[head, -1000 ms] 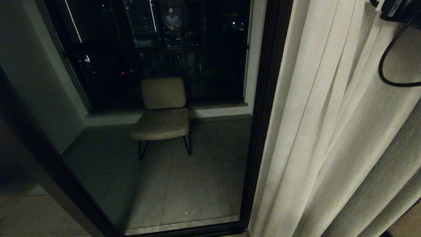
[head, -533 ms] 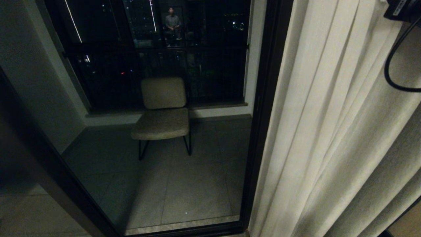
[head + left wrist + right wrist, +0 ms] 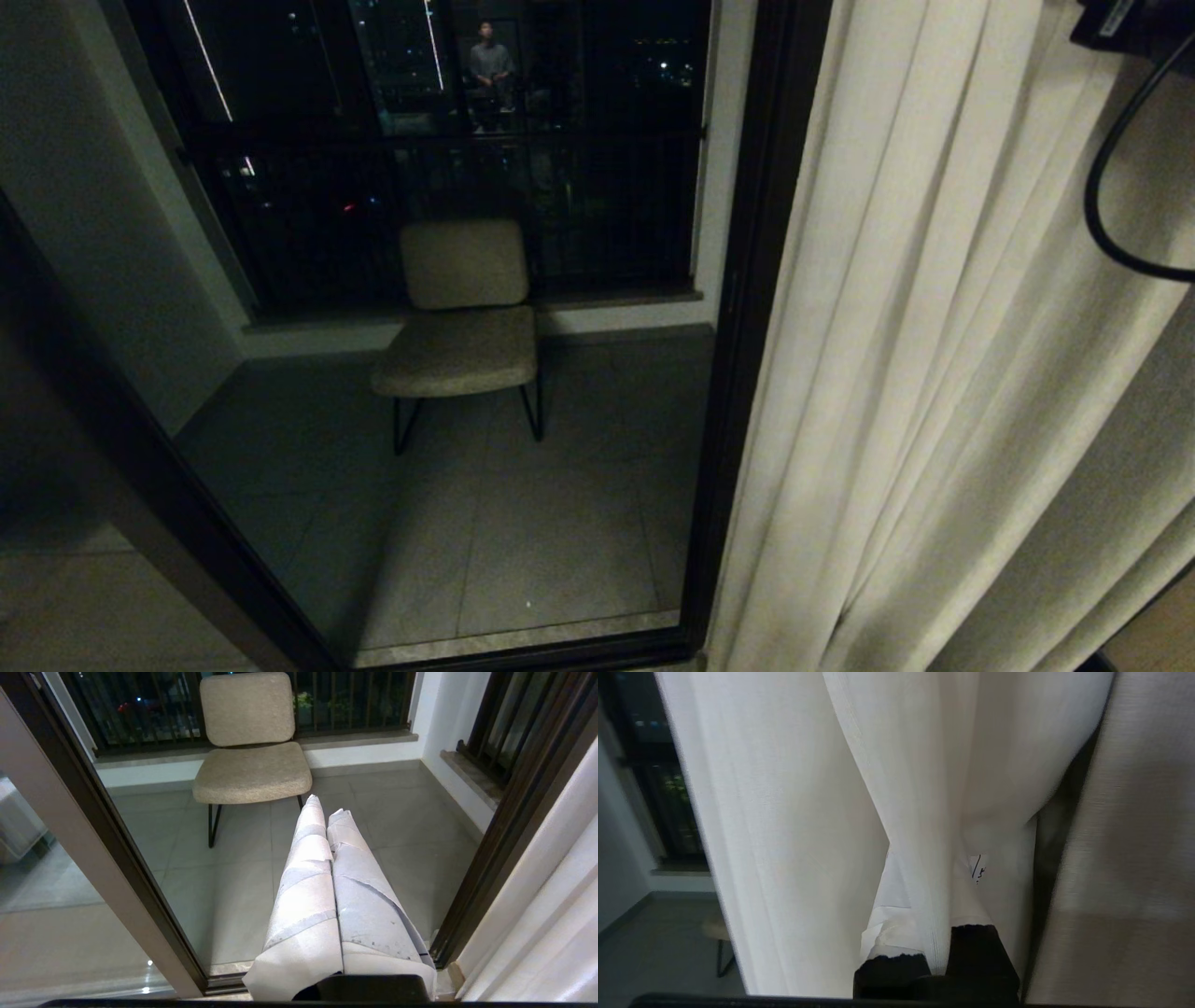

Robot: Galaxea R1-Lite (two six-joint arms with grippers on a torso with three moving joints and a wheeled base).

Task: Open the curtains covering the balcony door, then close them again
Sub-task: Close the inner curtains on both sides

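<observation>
Right wrist view showed the right gripper [image 3: 934,891] pinched on a hemmed fold of the curtains [image 3: 794,812], its taped fingers [image 3: 889,935] either side of the cloth. Head view had the curtains [image 3: 934,373] bunched right of the balcony door [image 3: 738,373]. The left gripper [image 3: 327,812] was closed and empty, facing a chair [image 3: 252,765].

Grey floor tiles [image 3: 523,532] cover the balcony. A beige cushioned chair [image 3: 462,322] stands on them on thin dark legs, near the railing.
</observation>
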